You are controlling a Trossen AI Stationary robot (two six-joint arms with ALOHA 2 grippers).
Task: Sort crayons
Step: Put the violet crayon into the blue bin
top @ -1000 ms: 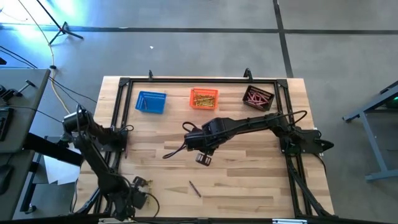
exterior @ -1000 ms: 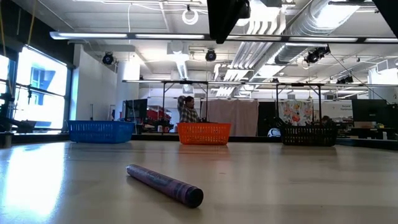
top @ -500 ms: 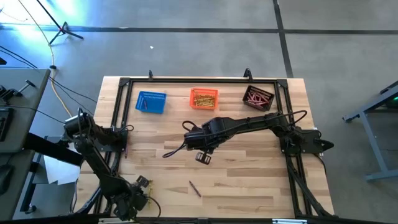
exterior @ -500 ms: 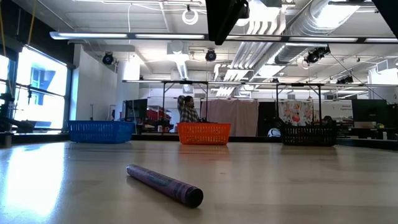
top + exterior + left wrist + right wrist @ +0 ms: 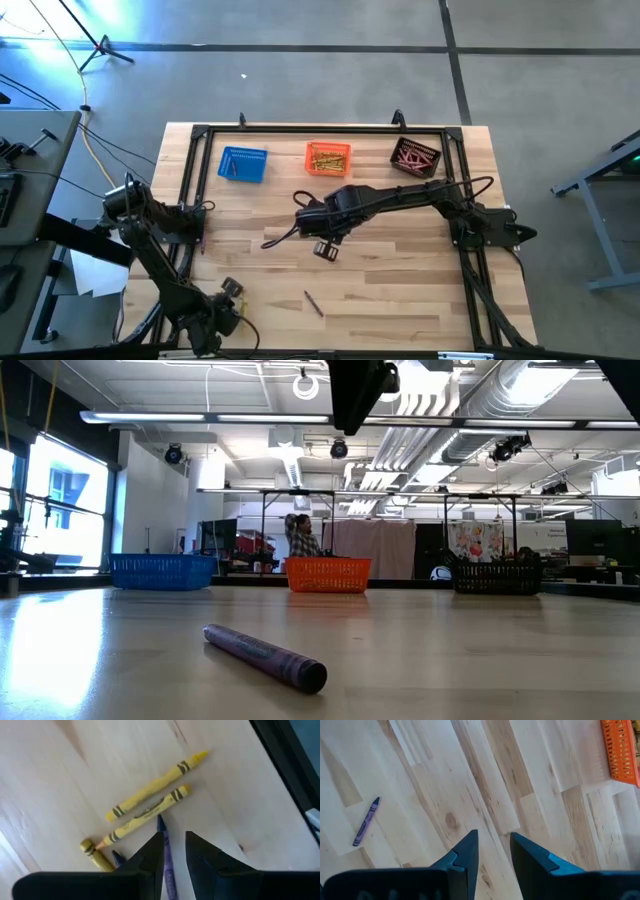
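Three mesh baskets (image 5: 328,158), blue, orange and black, line the tabletop's (image 5: 400,290) far edge, one purple crayon (image 5: 313,303) lies loose near the front, and the right gripper (image 5: 324,250), jaws slightly spread and empty, hovers still above mid-table, while the left gripper (image 5: 230,290), jaws likewise slightly parted, hangs at the front-left corner.

No text, brand, number or sign can be read in any of the views. Dark marks are seen on the paper wrappers of the yellow crayons (image 5: 150,787) in the left wrist view, but they cannot be made out as letters. Hangings in the room behind the desk (image 5: 480,650) bear shapes too faint to be read.
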